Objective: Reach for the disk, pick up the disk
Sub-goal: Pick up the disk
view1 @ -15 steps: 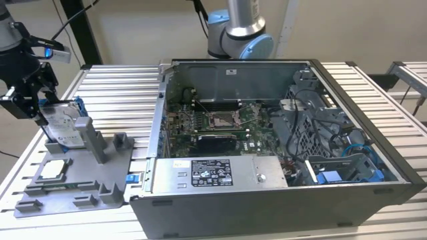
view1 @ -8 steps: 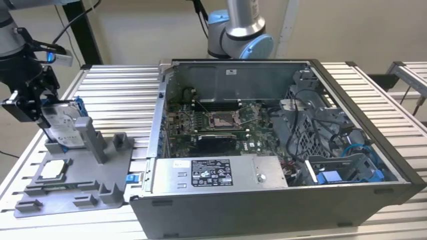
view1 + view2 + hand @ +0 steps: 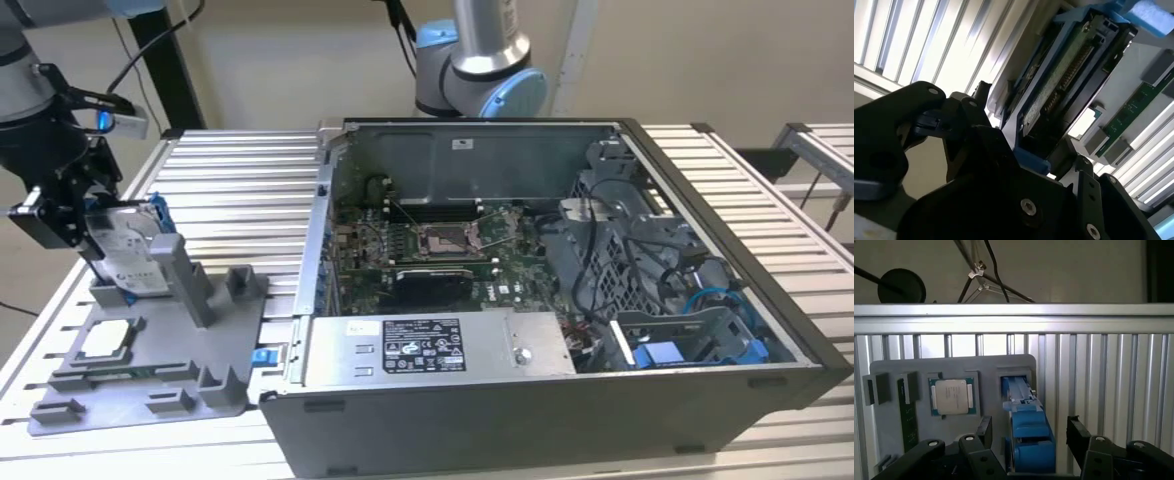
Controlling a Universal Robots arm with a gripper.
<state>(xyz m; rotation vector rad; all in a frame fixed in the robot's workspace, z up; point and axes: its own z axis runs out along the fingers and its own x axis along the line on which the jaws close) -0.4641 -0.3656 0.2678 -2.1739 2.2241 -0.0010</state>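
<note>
As jaws flank it, the blue-railed disk (image 3: 1029,437) stands.

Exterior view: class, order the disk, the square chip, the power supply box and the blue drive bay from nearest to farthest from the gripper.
1. disk: upright, right at the gripper.
2. square chip: flat on the grey holder nearby.
3. power supply box: toward the exterior view's right.
4. blue drive bay: farthest to the exterior view's right.
</note>
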